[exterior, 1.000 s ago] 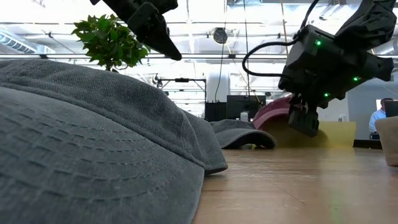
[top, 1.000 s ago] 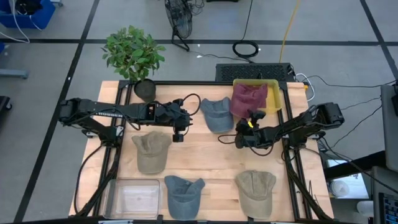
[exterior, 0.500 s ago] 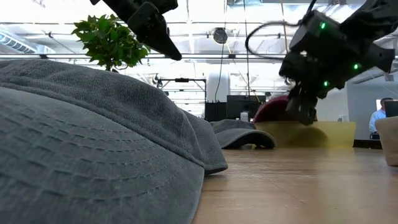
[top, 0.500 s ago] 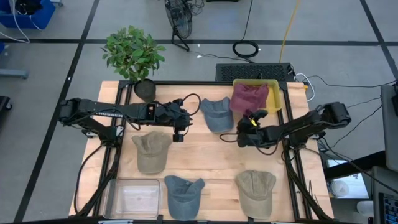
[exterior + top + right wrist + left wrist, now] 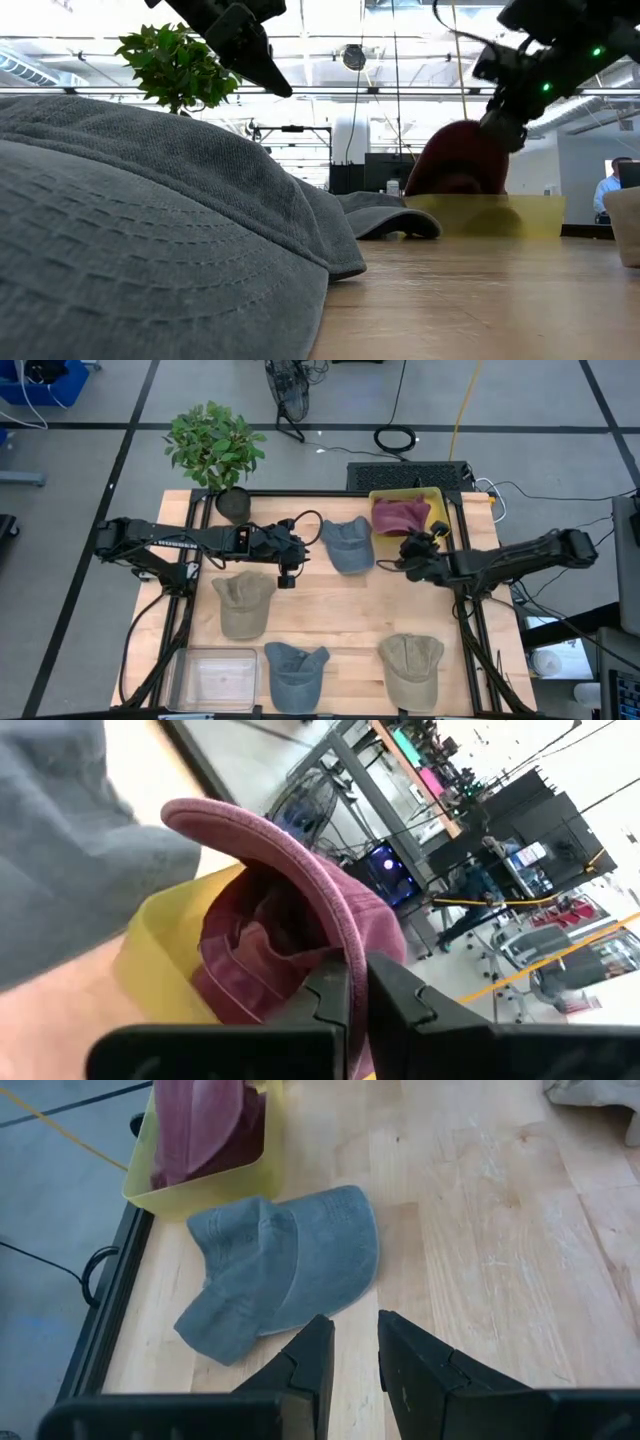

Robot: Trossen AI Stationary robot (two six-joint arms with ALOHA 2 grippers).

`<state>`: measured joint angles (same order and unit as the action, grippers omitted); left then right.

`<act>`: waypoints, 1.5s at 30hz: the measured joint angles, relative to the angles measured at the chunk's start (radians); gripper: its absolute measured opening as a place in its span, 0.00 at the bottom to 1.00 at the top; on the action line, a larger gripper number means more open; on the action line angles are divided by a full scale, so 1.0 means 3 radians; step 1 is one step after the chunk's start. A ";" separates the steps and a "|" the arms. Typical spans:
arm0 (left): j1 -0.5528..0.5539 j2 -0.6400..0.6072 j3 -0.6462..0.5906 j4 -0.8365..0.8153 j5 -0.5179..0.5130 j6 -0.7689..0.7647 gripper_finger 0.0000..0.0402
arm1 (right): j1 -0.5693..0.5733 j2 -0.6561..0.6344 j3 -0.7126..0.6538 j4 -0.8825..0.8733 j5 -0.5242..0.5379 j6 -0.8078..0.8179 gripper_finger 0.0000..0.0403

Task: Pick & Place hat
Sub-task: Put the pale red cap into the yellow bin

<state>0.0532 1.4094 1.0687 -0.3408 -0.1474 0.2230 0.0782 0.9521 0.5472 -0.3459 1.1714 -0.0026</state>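
White brand lettering can be seen on the left arm. The maroon cap sits in the yellow bin at the table's far right corner, its crown rising above the bin wall in the low view, where its lower part is hidden behind that wall. The right gripper is at the bin's near edge with its fingers drawn together on the cap's fabric, as the right wrist view shows; how much cloth is pinched is hard to make out.

Just left of the bin lies a blue-grey cap flat on the wooden table. The left gripper hangs over the table left of that cap, fingers a narrow gap apart and holding nothing.

Nearer the front lie an olive cap, a second blue cap cut off by the picture's lower edge, a tan cap, and a clear plastic tray. A potted plant stands at the far left corner.
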 joint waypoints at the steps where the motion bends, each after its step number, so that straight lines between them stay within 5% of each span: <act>1: 0.0000 0.0000 0.0000 0.0000 0.0000 0.0000 0.22 | -0.0002 -0.0081 0.0000 0.0001 -0.0013 -0.0055 0.02; 12: 0.0000 0.0000 0.0000 0.0003 0.0000 0.0011 0.22 | -0.0073 -0.0588 -0.0031 0.0014 -0.0649 -0.1075 0.01; 18: -0.0001 0.0000 0.0000 0.0004 0.0000 0.0014 0.22 | -0.0493 -0.0789 -0.0182 0.0010 -0.0814 -0.1271 0.01; 25: 0.0000 0.0000 0.0000 0.0017 0.0000 0.0041 0.22 | -0.1019 -0.0933 -0.0425 0.0385 -0.1655 -0.1518 0.01; 39: 0.0000 0.0000 0.0000 0.0033 0.0000 0.0051 0.22 | -0.1464 -0.0861 -0.1104 0.2395 -0.1616 -0.2357 0.01; 45: -0.0001 0.0000 0.0000 0.0032 0.0000 0.0037 0.22 | -0.1506 -0.0835 -0.1129 0.2117 -0.1833 -0.2456 0.01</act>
<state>0.0528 1.4094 1.0687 -0.3313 -0.1474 0.2340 -0.3737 0.7017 0.2085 0.2891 0.6216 -0.7395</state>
